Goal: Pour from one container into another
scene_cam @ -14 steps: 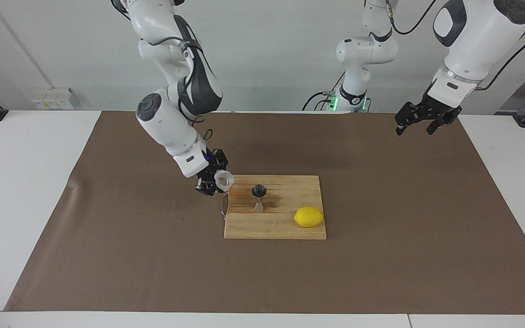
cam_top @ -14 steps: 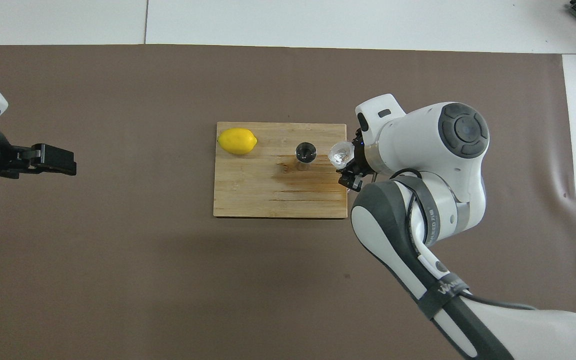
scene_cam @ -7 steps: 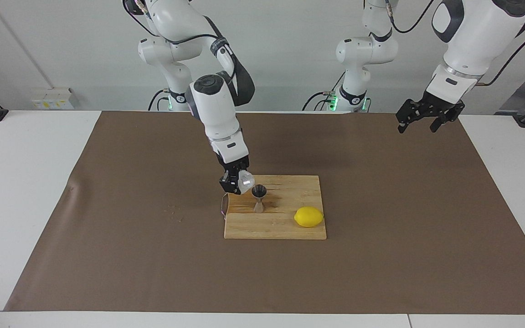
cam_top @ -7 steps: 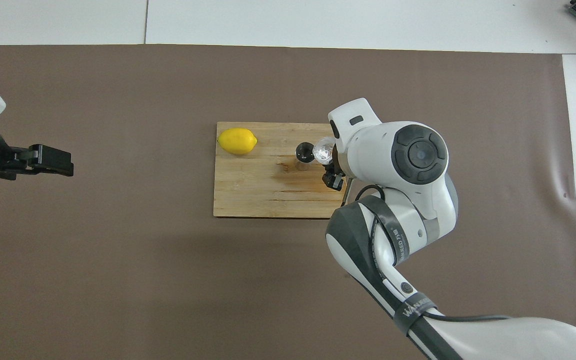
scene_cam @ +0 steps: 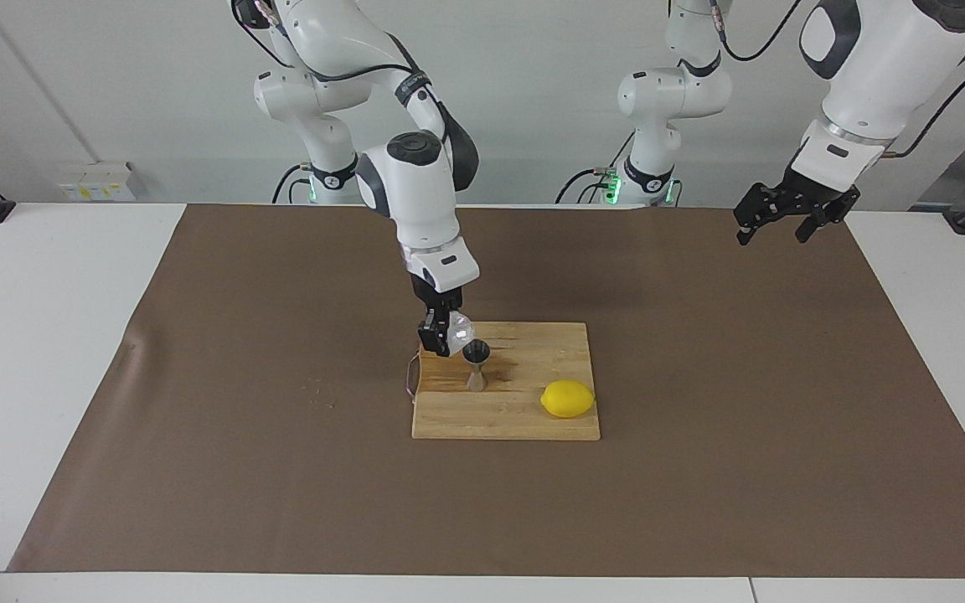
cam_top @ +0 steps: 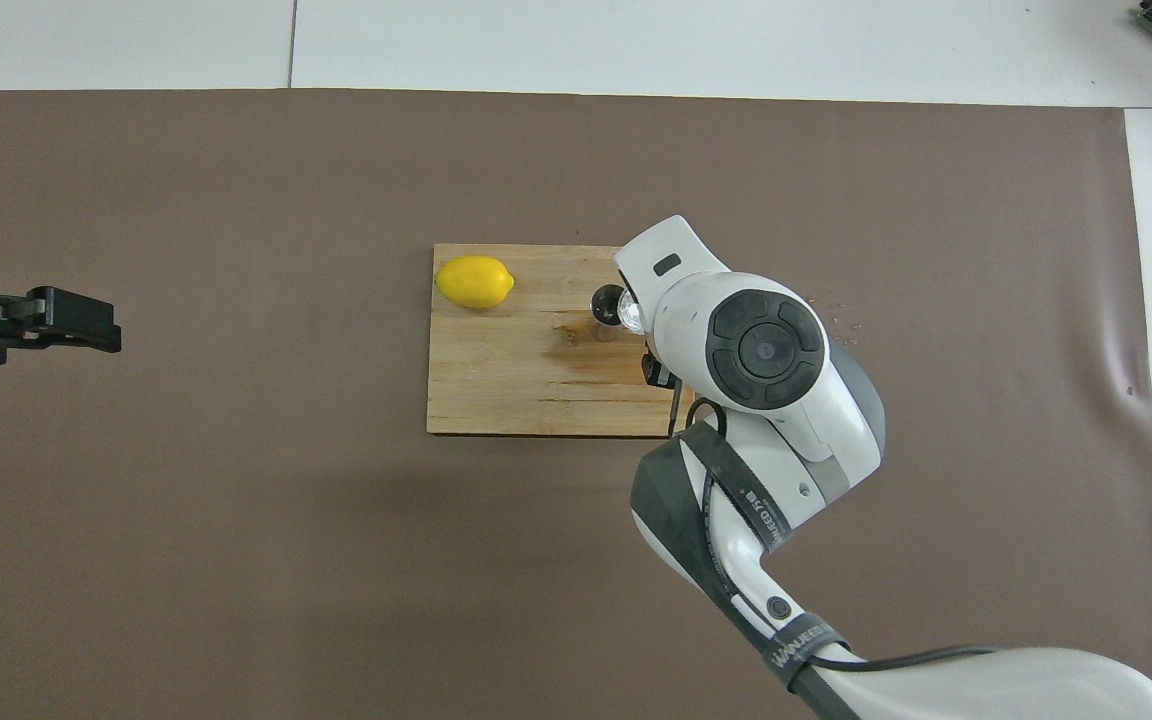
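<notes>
The right pincer (scene_cam: 446, 332) is gripping the clear cup (scene_cam: 458, 331), tipping it beside the jigger (scene_cam: 476, 365) – the left pincer (scene_cam: 771, 224) is waiting, fingers apart.

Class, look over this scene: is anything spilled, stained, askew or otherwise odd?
Yes: a dark stain marks the wooden cutting board beside the steel jigger, nearer the robots, like spilled liquid. Small crumbs dot the brown mat toward the right arm's end.

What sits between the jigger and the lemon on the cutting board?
Nothing: in both views only bare wood of the cutting board separates the steel jigger from the lemon.
</notes>
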